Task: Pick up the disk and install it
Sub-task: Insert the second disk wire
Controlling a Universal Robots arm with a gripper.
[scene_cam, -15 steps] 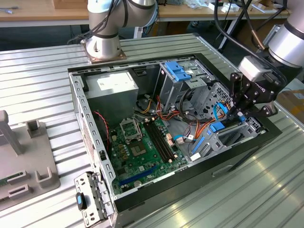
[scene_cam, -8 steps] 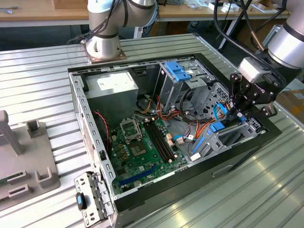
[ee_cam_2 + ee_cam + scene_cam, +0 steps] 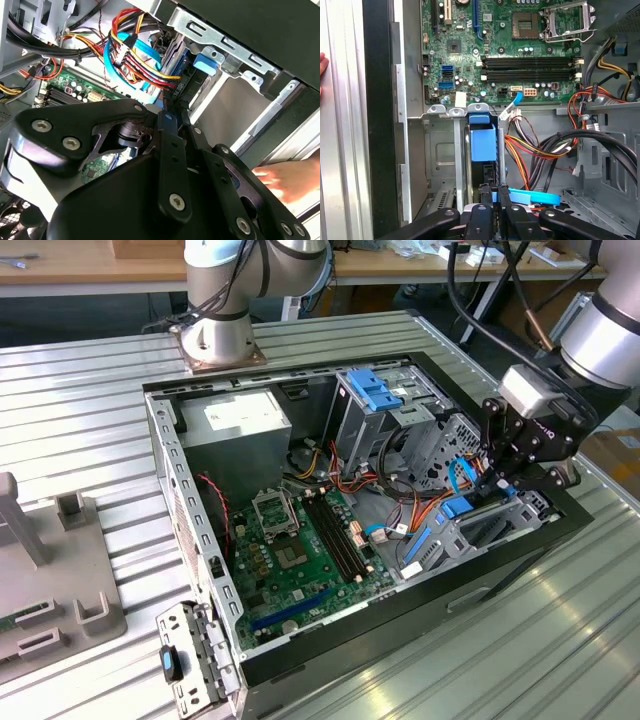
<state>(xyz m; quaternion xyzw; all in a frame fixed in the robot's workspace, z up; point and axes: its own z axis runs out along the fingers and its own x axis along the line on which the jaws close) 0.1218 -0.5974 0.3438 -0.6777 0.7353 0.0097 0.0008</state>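
My gripper (image 3: 495, 192) hides most of the disk (image 3: 483, 142) in its bay. Its fingers look pinched on the disk's edge, at my 12 o'clock.

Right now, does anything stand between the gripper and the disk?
Nothing visible does. The gripper is right at the disk, which stands on edge in the metal cage. The wires lie beside the cage, not between them.
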